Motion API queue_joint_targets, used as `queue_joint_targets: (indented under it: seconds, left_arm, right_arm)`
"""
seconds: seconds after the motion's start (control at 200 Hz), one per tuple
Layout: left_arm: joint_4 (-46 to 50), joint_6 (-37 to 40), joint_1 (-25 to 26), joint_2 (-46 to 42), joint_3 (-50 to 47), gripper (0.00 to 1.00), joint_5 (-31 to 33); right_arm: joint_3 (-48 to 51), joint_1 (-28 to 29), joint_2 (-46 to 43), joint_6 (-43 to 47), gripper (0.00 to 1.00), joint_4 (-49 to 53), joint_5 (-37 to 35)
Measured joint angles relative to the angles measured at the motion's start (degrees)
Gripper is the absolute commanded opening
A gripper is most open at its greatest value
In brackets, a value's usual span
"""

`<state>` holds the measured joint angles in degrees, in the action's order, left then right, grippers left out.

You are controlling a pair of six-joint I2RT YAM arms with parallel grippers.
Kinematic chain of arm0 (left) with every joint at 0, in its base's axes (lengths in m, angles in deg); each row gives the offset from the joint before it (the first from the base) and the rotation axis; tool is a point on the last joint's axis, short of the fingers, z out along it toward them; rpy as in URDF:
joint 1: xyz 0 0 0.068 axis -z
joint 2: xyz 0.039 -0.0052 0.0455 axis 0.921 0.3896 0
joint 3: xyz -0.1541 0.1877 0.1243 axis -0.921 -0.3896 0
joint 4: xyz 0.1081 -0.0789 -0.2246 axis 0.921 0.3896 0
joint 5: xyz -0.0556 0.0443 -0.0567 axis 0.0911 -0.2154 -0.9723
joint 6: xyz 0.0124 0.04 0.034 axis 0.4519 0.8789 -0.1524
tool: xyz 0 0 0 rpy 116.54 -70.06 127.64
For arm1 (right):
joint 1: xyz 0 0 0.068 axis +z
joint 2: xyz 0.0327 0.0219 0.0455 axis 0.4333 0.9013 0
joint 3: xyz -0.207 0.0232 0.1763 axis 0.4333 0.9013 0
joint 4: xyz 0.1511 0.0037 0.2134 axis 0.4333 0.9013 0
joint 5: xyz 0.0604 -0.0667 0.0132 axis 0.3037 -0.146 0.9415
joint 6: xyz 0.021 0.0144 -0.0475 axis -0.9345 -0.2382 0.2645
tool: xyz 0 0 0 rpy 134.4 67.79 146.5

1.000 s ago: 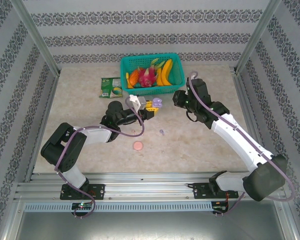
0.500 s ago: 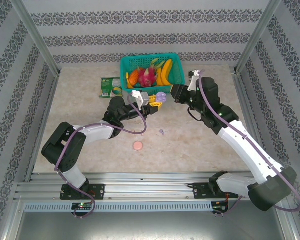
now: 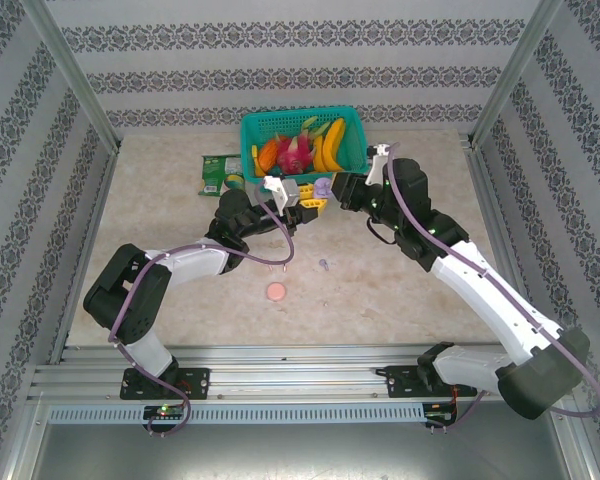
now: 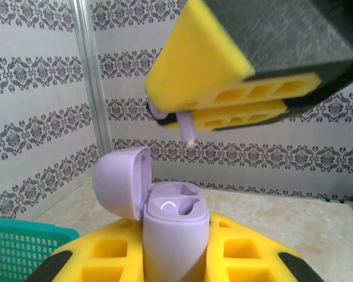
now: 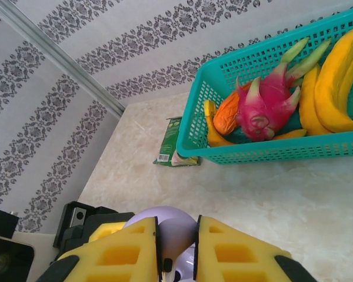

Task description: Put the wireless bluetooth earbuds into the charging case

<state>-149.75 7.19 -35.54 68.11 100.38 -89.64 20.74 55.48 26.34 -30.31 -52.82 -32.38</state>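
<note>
Striped wallpaper [image 3: 280, 50] behind, beige table [image 3: 380, 300] underneath. So the right gripper [image 5: 177, 247] is clamped on a lilac earbud [image 4: 187, 126], stem down, hanging just above the open case [image 4: 175, 226]. The left gripper [image 4: 175, 258] pinches that case upright. Looks like the insert step to me. Next it needs the stem lined up over a slot, then a slow drop. A spare earbud [image 3: 324, 265] lies on the table well below both, with the basket [image 5: 270, 150] beyond them.

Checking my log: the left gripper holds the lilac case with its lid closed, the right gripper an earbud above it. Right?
No: the lid is open, swung back, per the left wrist view. The left gripper does hold the lilac case and the right gripper an earbud above it.
</note>
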Motion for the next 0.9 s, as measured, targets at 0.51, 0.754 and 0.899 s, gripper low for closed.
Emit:
queue_joint_targets:
  seconds: [0.51, 0.754, 0.899]
  left_arm:
    - [0.0, -0.2, 0.0, 0.3, 0.1, 0.0, 0.4]
    - [0.0, -0.5, 0.0, 0.6, 0.2, 0.0, 0.4]
    - [0.0, -0.5, 0.0, 0.6, 0.2, 0.0, 0.5]
  right_arm:
    - [1.9, 0.2, 1.3, -0.2, 0.17, -1.6, 0.0]
    - [1.9, 1.1, 1.4, -0.2, 0.17, -1.8, 0.0]
    - [1.9, 1.2, 1.6, 0.0, 0.16, -2.0, -0.3]
